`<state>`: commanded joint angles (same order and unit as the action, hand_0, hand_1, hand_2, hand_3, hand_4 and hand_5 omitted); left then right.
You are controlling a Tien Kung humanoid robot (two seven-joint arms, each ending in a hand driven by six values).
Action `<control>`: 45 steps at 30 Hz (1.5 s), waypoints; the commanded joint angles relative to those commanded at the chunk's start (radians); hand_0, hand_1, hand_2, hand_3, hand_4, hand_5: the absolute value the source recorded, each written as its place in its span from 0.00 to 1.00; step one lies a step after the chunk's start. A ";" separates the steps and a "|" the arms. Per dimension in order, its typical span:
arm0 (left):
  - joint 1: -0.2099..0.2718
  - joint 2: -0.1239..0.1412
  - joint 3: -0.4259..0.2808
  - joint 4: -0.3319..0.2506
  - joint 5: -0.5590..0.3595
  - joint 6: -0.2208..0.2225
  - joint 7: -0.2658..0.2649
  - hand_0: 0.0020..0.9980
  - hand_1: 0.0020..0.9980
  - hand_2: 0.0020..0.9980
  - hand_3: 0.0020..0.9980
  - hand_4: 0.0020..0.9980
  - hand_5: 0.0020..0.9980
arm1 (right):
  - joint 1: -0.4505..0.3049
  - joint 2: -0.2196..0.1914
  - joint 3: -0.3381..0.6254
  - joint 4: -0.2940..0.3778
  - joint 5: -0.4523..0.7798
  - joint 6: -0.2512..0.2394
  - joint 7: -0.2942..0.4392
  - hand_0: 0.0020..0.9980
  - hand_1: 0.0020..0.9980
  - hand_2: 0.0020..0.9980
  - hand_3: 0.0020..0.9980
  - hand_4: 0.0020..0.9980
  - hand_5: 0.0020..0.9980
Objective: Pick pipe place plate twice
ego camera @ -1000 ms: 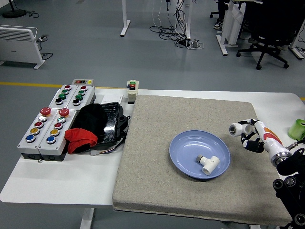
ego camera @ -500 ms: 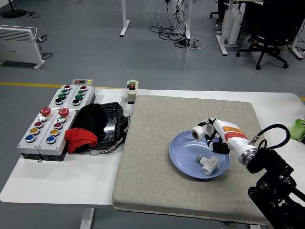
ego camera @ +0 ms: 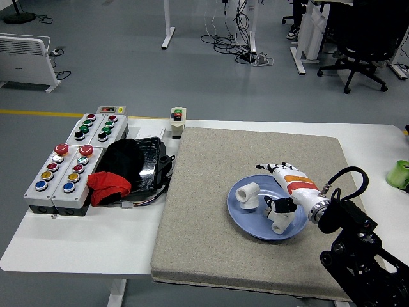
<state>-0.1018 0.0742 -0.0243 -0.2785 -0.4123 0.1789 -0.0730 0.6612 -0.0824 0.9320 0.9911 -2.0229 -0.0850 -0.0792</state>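
Note:
A blue plate (ego camera: 245, 219) lies on the grey mat (ego camera: 204, 224), right of centre. A white pipe elbow (ego camera: 248, 194) rests on the plate's left part, free of any hand. A second white pipe fitting (ego camera: 281, 221) lies on the plate's right part, partly hidden under my right hand (ego camera: 272, 187). That hand reaches in from the lower right over the plate, its fingers (ego camera: 269, 168) spread, holding nothing. My left arm is out of sight.
Two grey button boxes (ego camera: 64, 169) stand at the left, beside a black tray (ego camera: 148, 167) with a black and red cloth (ego camera: 108, 185). A small switch box (ego camera: 177, 121) sits at the mat's far edge. A green cup (ego camera: 399, 174) stands at the right edge.
My right hand carried the pipe elbow leftward over the plate, then let it go; the elbow now lies on the plate's left part and the fingers have spread.

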 joint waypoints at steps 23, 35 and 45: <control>0.001 -0.001 -0.001 0.001 0.001 0.000 0.001 0.69 0.67 0.68 0.61 0.25 1.00 | -0.167 0.003 0.506 0.165 0.395 -0.175 0.077 0.95 0.88 1.00 0.96 0.68 0.30; 0.006 -0.001 0.013 0.002 -0.003 0.000 0.002 0.69 0.67 0.68 0.61 0.25 1.00 | -0.289 0.032 0.765 0.271 0.895 -0.169 0.095 0.90 0.84 0.98 0.92 0.68 0.33; 0.009 -0.001 0.024 0.005 -0.005 0.000 0.004 0.69 0.67 0.68 0.61 0.25 1.00 | -0.361 0.044 0.837 0.305 1.264 -0.147 0.086 0.87 0.81 0.94 0.88 0.67 0.37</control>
<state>-0.0925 0.0730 0.0000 -0.2739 -0.4176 0.1794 -0.0689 0.3005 -0.0382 1.7692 1.2962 -0.7589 -0.2324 0.0071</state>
